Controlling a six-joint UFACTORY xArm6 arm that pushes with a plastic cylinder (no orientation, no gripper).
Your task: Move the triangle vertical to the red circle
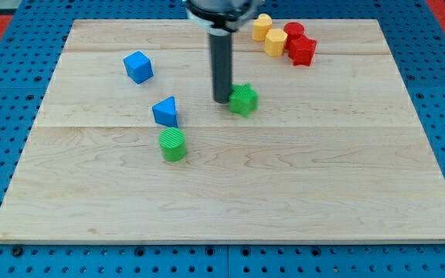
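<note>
The blue triangle block lies left of the board's middle. The red circle block sits at the view's top right, in a cluster with other blocks. My tip rests on the board right of the blue triangle, with a gap between them, and touches or nearly touches the left side of a green star-like block. The rod rises straight up out of the view's top.
A blue cube lies at the upper left. A green cylinder sits just below the blue triangle. Two yellow blocks and a red star-like block crowd around the red circle. The wooden board sits on a blue pegboard.
</note>
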